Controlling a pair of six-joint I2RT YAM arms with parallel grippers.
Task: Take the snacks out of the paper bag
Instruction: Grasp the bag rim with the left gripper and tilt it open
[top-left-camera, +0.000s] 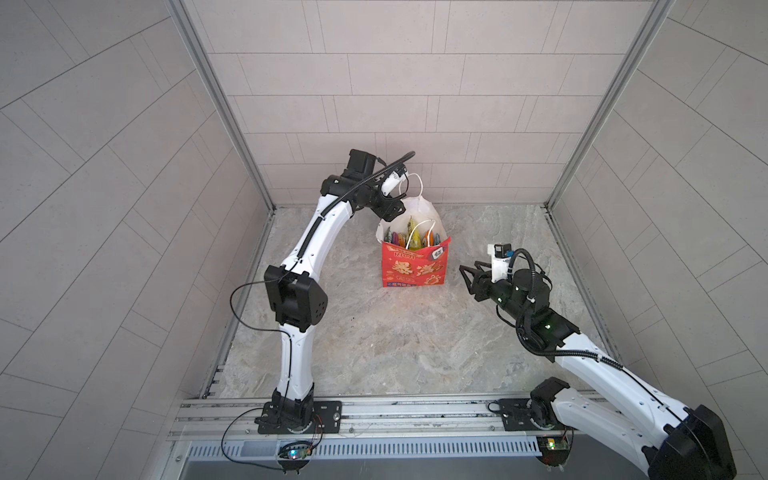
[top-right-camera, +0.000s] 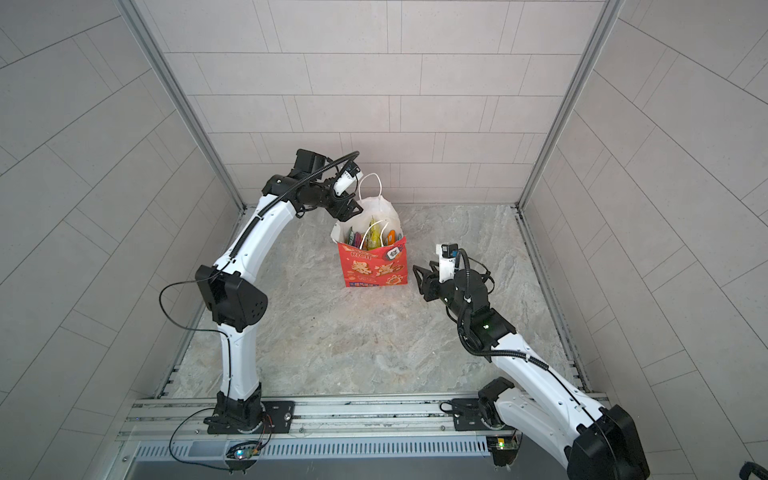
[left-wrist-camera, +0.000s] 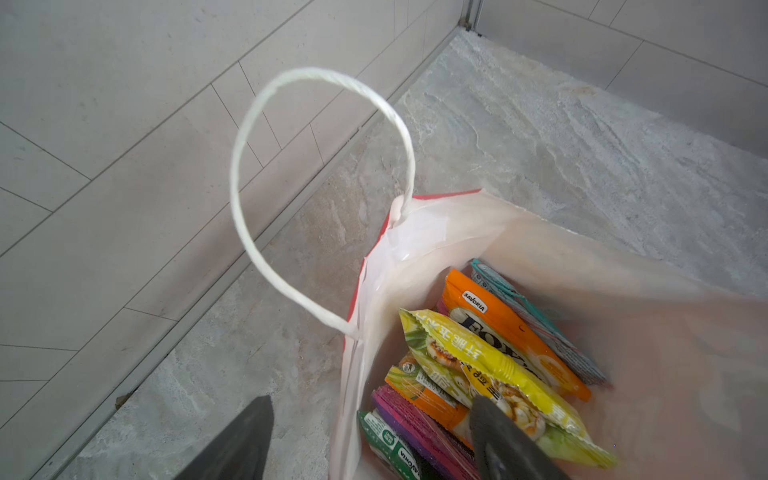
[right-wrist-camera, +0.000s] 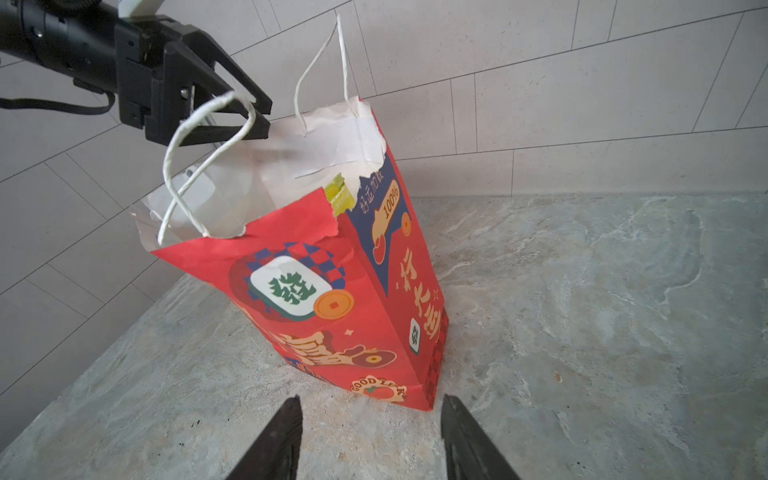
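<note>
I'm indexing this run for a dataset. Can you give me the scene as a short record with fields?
paper bag: red, upright on the table, mouth open, front rim torn
snacks: colourful packets inside the bag, none on the table
left end effector: open, at the bag's mouth, one finger inside above the snacks, one outside the wall
right end effector: open, empty, low beside the bag, apart from it
progress: no packet taken out yet
</note>
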